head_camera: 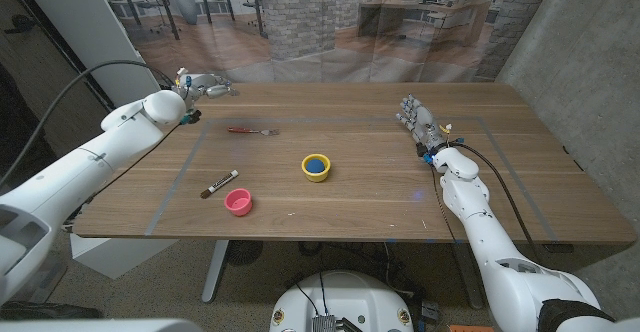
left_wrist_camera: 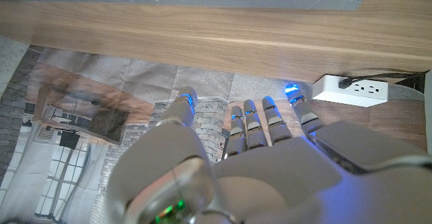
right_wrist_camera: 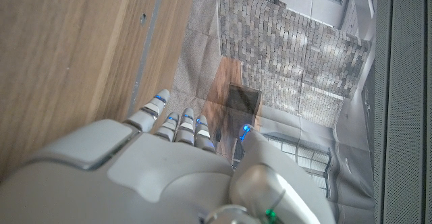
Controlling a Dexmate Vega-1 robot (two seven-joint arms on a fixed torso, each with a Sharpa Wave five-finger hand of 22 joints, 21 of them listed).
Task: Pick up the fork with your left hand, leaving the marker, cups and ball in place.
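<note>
Reaching from the far left corner, the empty left hand (head_camera: 203, 85), fingers (left_wrist_camera: 260, 124) spread, could nudge the fork (head_camera: 252, 130) toward the marker (head_camera: 220, 183).

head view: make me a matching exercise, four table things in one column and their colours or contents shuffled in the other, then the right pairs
Things:
1. fork
2. marker
3. cup nearest the table's front edge
4. cup near the table's middle

Descriptions:
A. yellow, with the blue ball inside
B. pink, with nothing in it
C. red handle, metal tines
D. white barrel with dark ends

Pairs: 1-C, 2-D, 3-B, 4-A
</note>
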